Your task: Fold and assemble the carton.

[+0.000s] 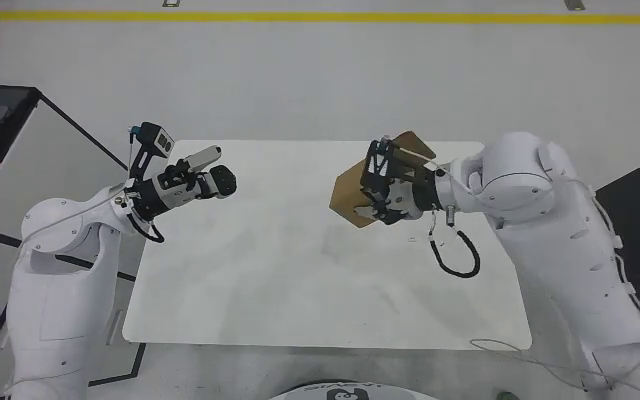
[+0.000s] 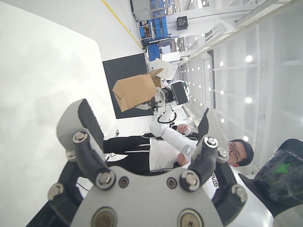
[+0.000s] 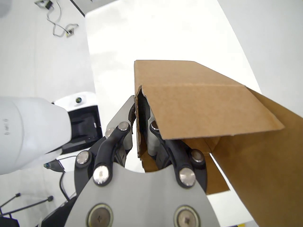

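Observation:
The brown carton (image 1: 358,190) hangs above the right half of the white table (image 1: 300,290), held in my right gripper (image 1: 378,195). In the right wrist view that gripper (image 3: 140,114) is shut on one wall of the carton (image 3: 201,105), with a flap spread over the fingers and another panel running off to the side. My left gripper (image 1: 208,158) sits over the table's left end, open and empty, pointing toward the carton. In the left wrist view its fingers (image 2: 90,116) stand wide apart, and the carton (image 2: 135,92) shows far off between them, partly erected.
A black panel (image 1: 15,110) stands off the table's far left corner. The table's edge (image 1: 330,345) runs along the near side. A person (image 2: 146,150) stands beyond the table behind the right arm, not touching the carton.

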Robot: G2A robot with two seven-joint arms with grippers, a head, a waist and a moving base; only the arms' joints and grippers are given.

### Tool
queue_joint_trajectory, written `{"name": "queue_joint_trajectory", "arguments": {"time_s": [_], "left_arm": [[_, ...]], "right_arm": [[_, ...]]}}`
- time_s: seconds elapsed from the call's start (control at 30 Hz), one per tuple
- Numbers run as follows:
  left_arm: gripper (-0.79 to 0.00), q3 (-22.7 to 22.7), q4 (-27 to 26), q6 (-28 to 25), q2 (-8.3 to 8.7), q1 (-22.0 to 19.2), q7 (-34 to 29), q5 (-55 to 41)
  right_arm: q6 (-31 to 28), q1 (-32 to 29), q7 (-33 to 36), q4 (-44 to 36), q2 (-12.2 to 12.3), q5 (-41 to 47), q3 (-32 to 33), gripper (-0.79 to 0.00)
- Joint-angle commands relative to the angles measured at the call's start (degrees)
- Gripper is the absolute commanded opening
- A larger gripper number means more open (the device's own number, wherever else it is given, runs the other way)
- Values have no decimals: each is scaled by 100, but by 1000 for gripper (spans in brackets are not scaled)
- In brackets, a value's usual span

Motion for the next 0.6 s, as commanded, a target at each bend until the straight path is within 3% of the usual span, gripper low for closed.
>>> {"name": "queue_joint_trajectory", "arguments": {"time_s": [0.0,0.07,0.4,0.57], "left_arm": [[0,0,0,0,0,0,0,0],[0,0,0,0,0,0,0,0],[0,0,0,0,0,0,0,0],[0,0,0,0,0,0,0,0]], "right_arm": [[-101,200,-102,145,22,-189,-415,-785],[-199,329,-200,283,36,-225,-667,-785],[-199,329,-200,283,36,-225,-667,-785],[-225,603,-227,222,-45,-1252,-1394,-785]]}}
